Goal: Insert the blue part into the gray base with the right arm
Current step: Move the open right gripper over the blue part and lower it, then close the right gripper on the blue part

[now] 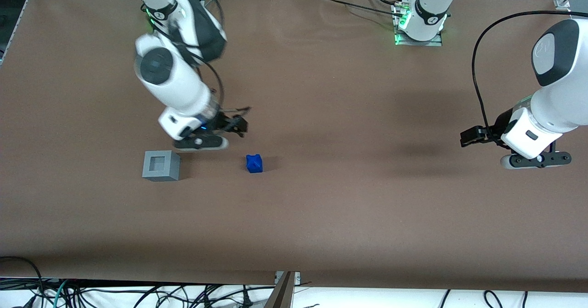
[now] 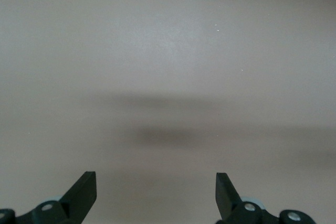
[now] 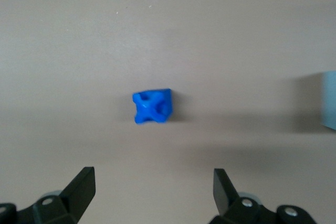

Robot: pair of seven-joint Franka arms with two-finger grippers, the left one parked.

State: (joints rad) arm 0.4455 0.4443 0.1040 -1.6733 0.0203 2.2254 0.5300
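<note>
pincer: the black two-finger pincer (image 1: 232, 125) of the white jointed right arm (image 1: 172, 76) hangs above the brown table (image 1: 349, 207), holding nothing; in the wrist view its two fingertips (image 3: 84, 184) stand wide apart.
blue part: a small bright-blue plastic block with notched faces (image 1: 254, 163) lies on the table near the pincer, a little nearer the front camera than it; in the wrist view the block (image 3: 153, 106) sits ahead of the open gap, touching neither finger.
gray base: a light-grey plastic cube with a square recess in its top (image 1: 160, 165) stands upright, nearer the front camera than the pincer, toward the working arm's end, apart from the blue block.
</note>
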